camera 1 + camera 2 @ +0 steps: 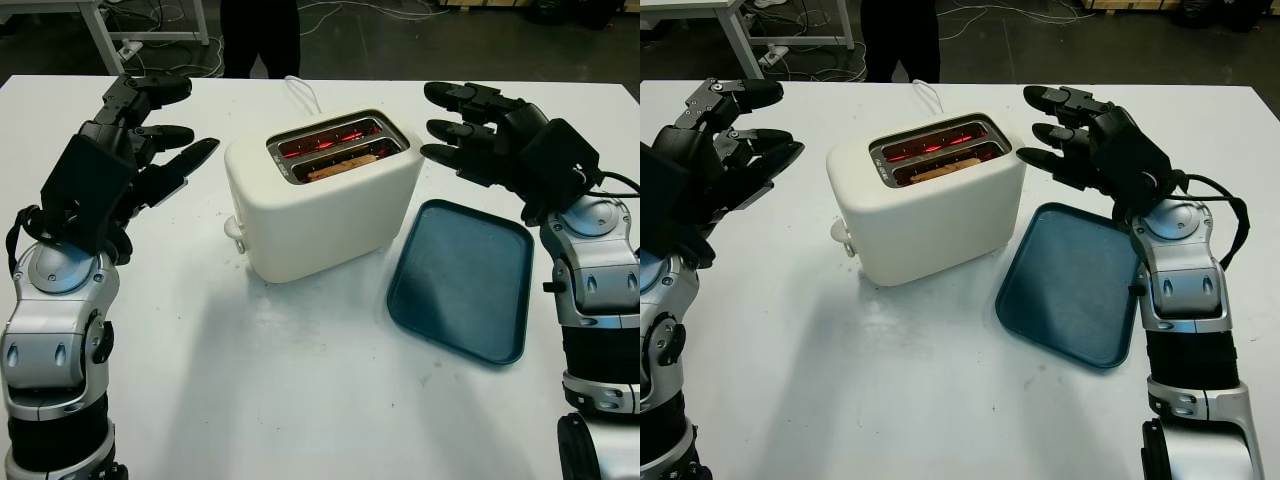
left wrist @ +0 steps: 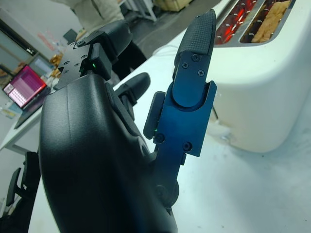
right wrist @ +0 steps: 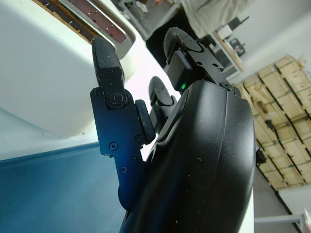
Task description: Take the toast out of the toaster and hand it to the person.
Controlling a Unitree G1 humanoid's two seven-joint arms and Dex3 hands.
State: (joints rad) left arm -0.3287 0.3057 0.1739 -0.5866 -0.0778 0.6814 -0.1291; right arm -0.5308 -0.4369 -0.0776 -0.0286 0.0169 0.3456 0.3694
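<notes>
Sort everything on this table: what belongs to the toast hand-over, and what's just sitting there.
Belongs to the job:
toaster, slots glowing red
toast, in the nearer slot
left hand, open, left of the toaster
right hand, open, right of the toaster
person, beyond the table

Lying about:
blue tray, beside the toaster

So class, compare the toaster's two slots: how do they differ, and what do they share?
The slot nearer the robot holds a slice of toast; the farther slot shows no bread. The farther slot shows more bare glowing red element, while toast covers much of the nearer slot's. Both are long, parallel openings in the cream toaster, glowing red inside.
</notes>
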